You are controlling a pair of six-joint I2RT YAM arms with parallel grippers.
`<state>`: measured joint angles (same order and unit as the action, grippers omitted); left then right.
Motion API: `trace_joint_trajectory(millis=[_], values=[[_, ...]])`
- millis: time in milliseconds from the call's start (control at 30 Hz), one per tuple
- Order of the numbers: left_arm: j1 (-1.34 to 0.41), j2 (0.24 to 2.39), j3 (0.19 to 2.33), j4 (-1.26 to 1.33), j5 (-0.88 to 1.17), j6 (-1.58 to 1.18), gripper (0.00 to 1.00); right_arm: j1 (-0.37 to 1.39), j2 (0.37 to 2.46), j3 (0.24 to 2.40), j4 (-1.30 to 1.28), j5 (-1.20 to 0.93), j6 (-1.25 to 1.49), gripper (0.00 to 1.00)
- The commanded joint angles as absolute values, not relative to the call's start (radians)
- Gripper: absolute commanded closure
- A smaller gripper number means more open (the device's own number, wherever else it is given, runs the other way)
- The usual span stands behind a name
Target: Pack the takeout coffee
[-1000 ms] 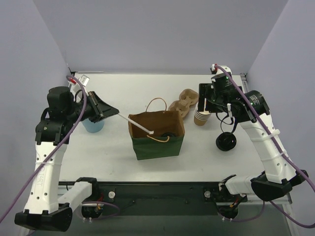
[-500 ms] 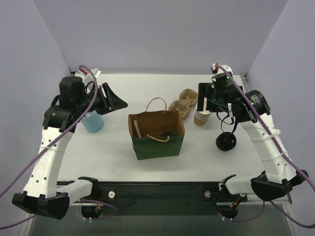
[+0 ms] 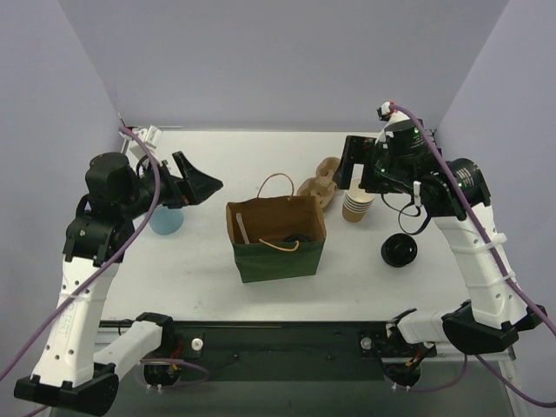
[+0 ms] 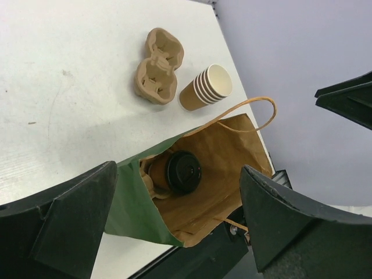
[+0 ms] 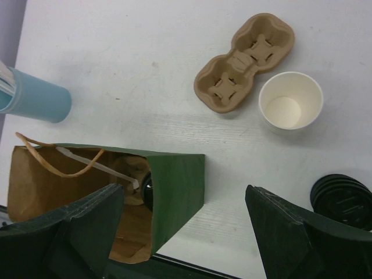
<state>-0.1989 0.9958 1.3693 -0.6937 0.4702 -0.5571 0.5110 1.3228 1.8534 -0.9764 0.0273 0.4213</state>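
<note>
White desk [image 3: 174, 261], green bag [image 3: 278, 259] central: packing looks done.
The takeout coffee [image 4: 183, 172] sits inside; left hand [image 3: 201, 181] at nine o'clock, right hand [image 3: 349, 163] at two, both spread empty; withdrawal likely next.

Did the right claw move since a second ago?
Yes. The right claw was right over the stack of cups; now it has shifted slightly left and up, still over them, leaving their open top showing.

The bag [image 4: 135, 204] hides part of the coffee cup [image 4: 183, 172]; its black lid and brown side show. The blue cup [image 5: 34, 100] is cut off at the edge.
</note>
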Motion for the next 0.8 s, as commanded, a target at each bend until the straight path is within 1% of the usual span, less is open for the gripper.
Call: trace_joint_trajectory(millis=[0, 300, 767], values=[[-0.195, 0.92, 1.273, -0.525, 0.454, -0.591, 0.03, 0.508, 1.305, 1.823, -0.913, -0.103, 0.501, 0.1], [-0.196, 0.913, 1.278, -0.598, 0.442, -0.538, 0.03, 0.506, 1.25, 1.738, -0.839, -0.106, 0.552, 0.1], [-0.195, 0.904, 1.301, -0.609, 0.439, -0.523, 0.03, 0.508, 1.238, 1.715, -0.827, -0.118, 0.554, 0.11]])
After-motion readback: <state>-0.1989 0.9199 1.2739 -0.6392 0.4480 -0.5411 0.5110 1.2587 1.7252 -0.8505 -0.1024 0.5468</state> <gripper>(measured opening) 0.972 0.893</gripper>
